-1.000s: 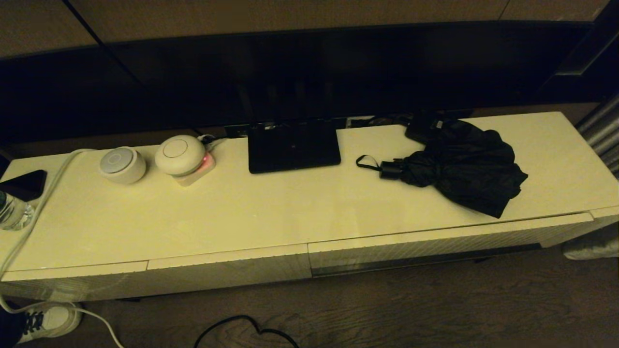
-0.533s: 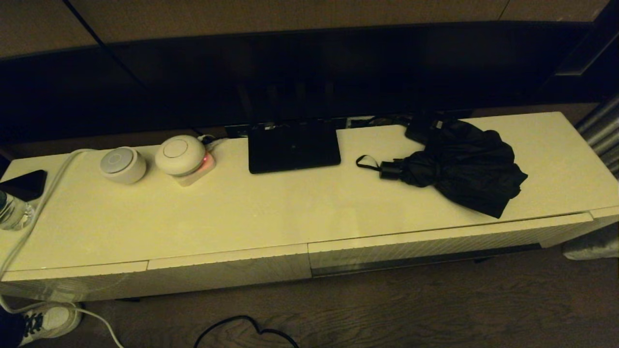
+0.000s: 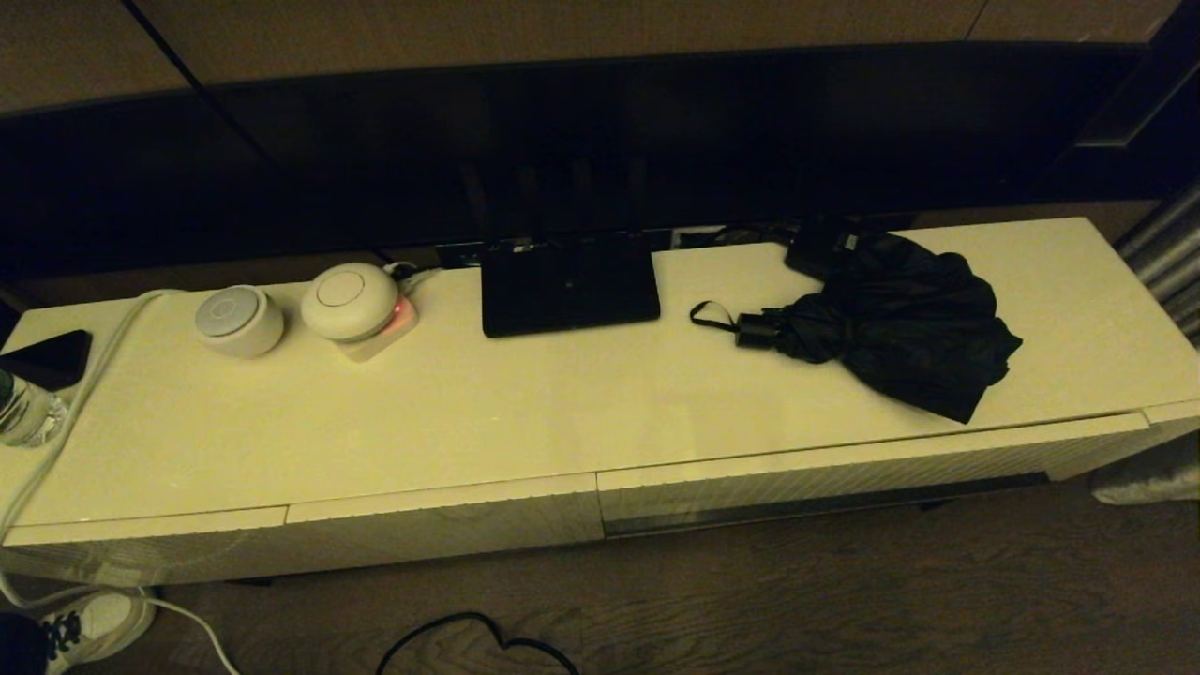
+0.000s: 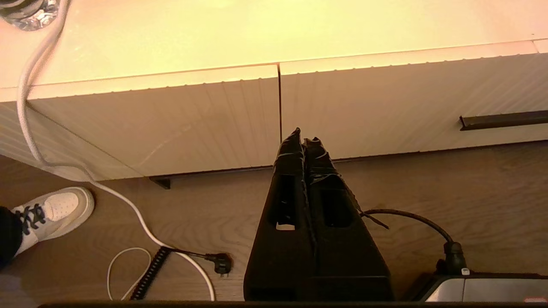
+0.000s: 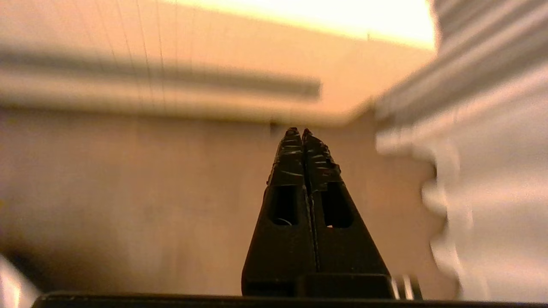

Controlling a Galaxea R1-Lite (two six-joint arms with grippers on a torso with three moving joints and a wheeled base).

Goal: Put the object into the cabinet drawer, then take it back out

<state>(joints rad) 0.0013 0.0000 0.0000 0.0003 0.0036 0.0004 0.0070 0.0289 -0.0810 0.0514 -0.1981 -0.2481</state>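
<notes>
The umbrella (image 3: 900, 323), right of centre on the counter (image 3: 525, 412), looks light and floppy, so we favour its stiff handle (image 3: 756, 328), while the drawer (image 3: 844, 469) interior stays hidden and both the left tool (image 4: 302, 137) and right tool (image 5: 299, 133) show pressed together, empty.

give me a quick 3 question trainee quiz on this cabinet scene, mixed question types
1. True or false: the black folding umbrella lies inside the wide ribbed cream drawer.
2. The flat black rectangular router sits: A) beside the umbrella's handle end B) on the floor C) on the round white speaker.
3. Fill in: the left gripper and right gripper are both ____.

Key: 1 false, it lies on the cabinet top. 2 A. 3 shut.
</notes>
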